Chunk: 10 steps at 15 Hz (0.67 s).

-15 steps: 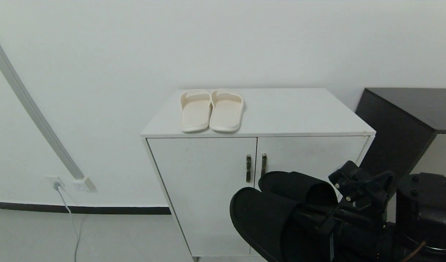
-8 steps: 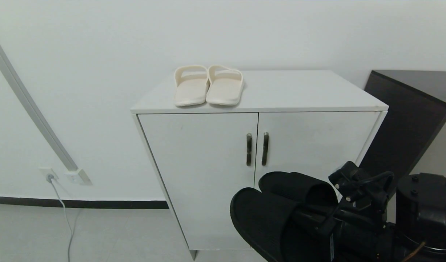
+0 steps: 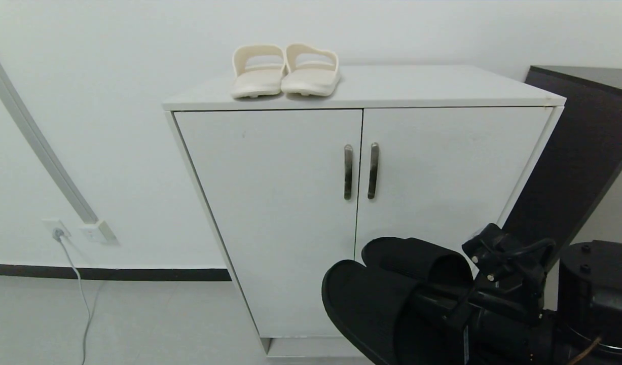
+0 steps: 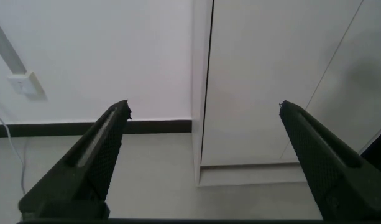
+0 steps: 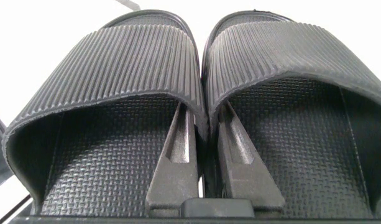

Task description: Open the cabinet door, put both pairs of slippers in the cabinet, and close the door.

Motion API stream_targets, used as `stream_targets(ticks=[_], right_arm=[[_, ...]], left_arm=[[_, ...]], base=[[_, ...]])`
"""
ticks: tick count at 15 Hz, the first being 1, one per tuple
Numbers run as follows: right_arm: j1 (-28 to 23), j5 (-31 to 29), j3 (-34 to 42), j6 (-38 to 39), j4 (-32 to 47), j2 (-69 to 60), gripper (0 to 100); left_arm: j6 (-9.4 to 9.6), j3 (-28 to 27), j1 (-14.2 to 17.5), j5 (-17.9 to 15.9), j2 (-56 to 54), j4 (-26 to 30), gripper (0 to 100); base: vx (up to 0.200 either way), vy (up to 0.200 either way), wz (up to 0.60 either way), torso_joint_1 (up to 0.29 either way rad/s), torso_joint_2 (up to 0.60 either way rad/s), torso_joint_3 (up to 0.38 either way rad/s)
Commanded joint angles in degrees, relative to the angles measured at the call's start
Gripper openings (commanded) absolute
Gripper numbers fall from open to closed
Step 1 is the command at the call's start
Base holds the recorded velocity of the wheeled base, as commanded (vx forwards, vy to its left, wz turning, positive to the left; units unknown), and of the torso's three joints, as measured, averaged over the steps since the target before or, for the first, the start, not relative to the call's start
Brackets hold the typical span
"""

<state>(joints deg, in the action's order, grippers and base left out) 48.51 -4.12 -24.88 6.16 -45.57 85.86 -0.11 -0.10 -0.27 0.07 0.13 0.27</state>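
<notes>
A white cabinet (image 3: 270, 213) stands against the wall with both doors shut, its two metal handles (image 3: 348, 171) side by side at the middle seam. A cream pair of slippers (image 3: 285, 71) sits on its top, toward the left. Low in front of the right door, my right gripper (image 3: 445, 304) is shut on a black pair of slippers (image 3: 387, 289). In the right wrist view its fingers (image 5: 176, 165) pinch the inner walls of the black slippers (image 5: 115, 81) together. My left gripper (image 4: 204, 107) is open and holds nothing, down near the cabinet's lower front corner (image 4: 202, 155).
A dark cabinet (image 3: 584, 152) stands right beside the white one. On the left wall are a slanted grey conduit (image 3: 37, 142) and an outlet (image 3: 55, 228) with a cable hanging to the grey floor (image 3: 113, 319).
The whole head picture has shifted: the camera has sunk, so the cabinet sits higher and shows more of its front. The right gripper still holds the black slippers the same way.
</notes>
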Motion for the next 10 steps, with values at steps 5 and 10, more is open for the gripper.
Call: stream_targets(ticks=[5, 10], right_arm=[[0.01, 0.08, 0.54, -0.09, 0.04, -0.43, 0], [0.19, 0.25, 0.62, -0.36, 0.13, 0.01, 0]], left_arm=[[-0.15, -0.17, 0.00, 0.10, 0.22, -0.36, 100], [-7.10, -17.30, -3.16, -4.12, 10.68, 5.88, 100]], base=[[0.000, 0.000, 0.00, -0.020, 0.38, 0.362], [0.000, 0.000, 0.00, -0.002, 0.05, 0.046]])
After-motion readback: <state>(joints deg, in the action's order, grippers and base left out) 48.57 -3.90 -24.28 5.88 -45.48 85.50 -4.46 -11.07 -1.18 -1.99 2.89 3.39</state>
